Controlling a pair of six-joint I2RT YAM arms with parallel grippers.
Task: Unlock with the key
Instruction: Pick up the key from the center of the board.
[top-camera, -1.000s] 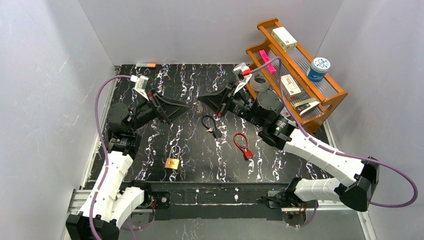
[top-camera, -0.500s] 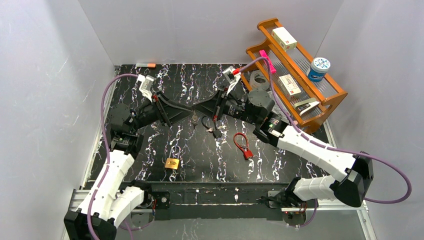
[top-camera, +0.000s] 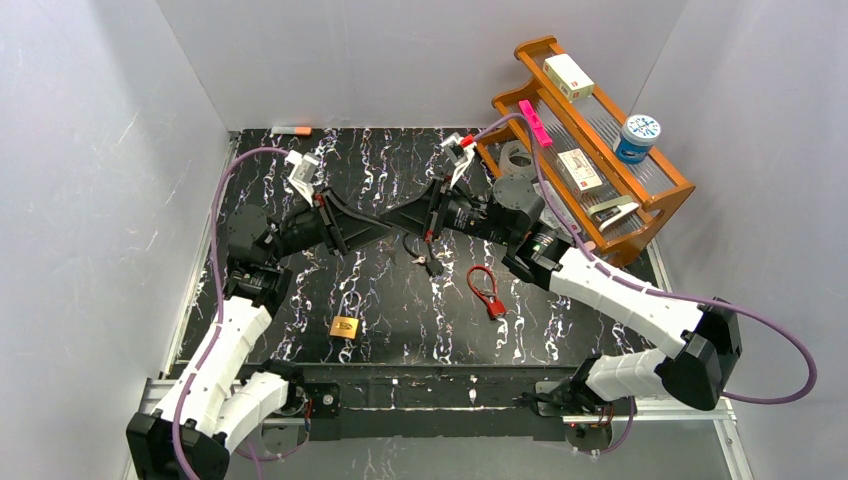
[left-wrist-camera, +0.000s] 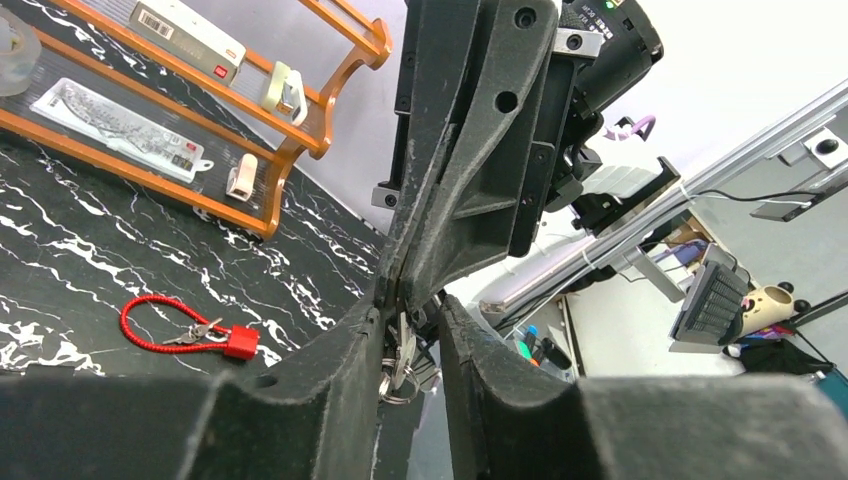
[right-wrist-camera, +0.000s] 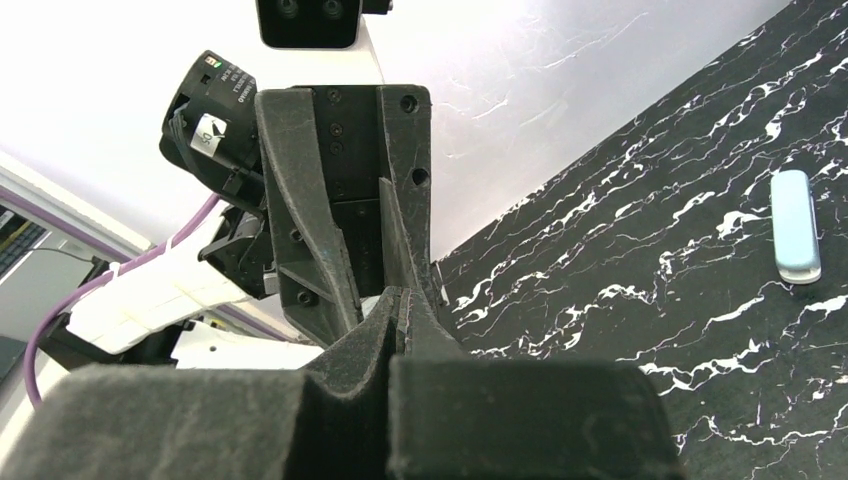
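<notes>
Both grippers meet tip to tip above the middle of the table. My right gripper (top-camera: 395, 219) is shut on a small silver key (left-wrist-camera: 406, 343) with a ring, which hangs from its tips in the left wrist view. My left gripper (left-wrist-camera: 412, 306) has its fingers on either side of that key. The key lies against the left finger (left-wrist-camera: 350, 350), and a gap shows at the other finger. A brass padlock (top-camera: 345, 327) lies on the black marbled table (top-camera: 420, 330), near the front and well below both grippers.
A red cable lock (top-camera: 485, 288) and a dark lock with keys (top-camera: 420, 250) lie mid-table. A wooden shelf (top-camera: 655, 215) with boxes and a blue tub stands at the right, a tape roll (top-camera: 517, 158) on its lowest shelf. A small marker (top-camera: 291, 130) lies at the back edge.
My left gripper has moved right to meet the right gripper, and its jaws have narrowed around the key. The right gripper has shifted left with the key.
</notes>
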